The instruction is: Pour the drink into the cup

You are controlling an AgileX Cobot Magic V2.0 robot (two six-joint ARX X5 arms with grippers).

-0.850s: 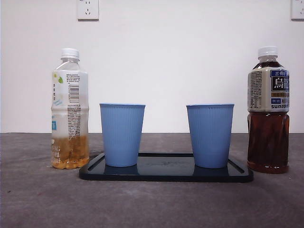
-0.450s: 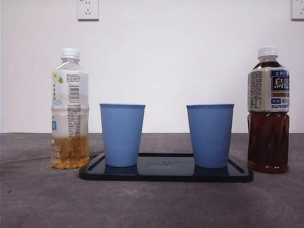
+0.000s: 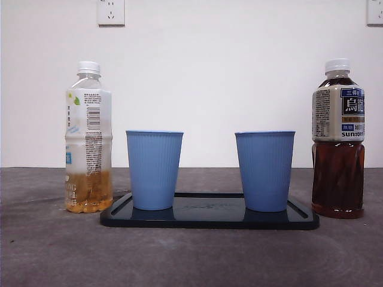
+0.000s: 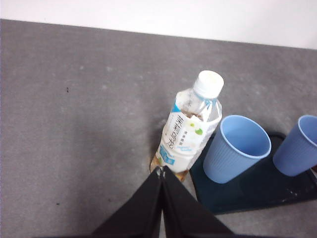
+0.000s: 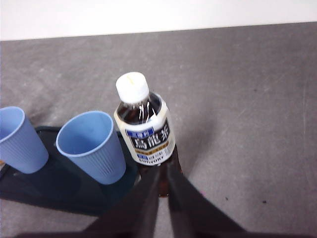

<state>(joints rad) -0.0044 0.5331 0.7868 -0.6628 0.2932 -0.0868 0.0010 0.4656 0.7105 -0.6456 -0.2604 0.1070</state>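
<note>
— While both of my arms hang above the table (image 3: 54, 251), what do you want to know first?

— How your jaws stand.

— On my left gripper (image 4: 162, 171) the jaws are pressed together, tips meeting, with nothing between them. On my right gripper (image 5: 163, 171) they are nearly together too, only a thin slit showing, and they carry nothing.

— Where are the drinks?

— The pale bottle (image 3: 88, 137) stands upright at the left of the table, white cap on, with a little amber drink in its bottom part. My left gripper hovers above and near it, apart from it. The dark tea bottle (image 3: 338, 139) stands upright at the right, also capped and nearly full; my right gripper hangs above it on the near side, not touching as far as I can see.

— And the cups?

— Two blue ribbed cups stand upright on a dark tray (image 3: 209, 219) between the bottles. The left cup (image 3: 154, 170) is just beside the pale bottle, the right cup (image 3: 264, 170) near the tea bottle. From above, both look empty.
</note>
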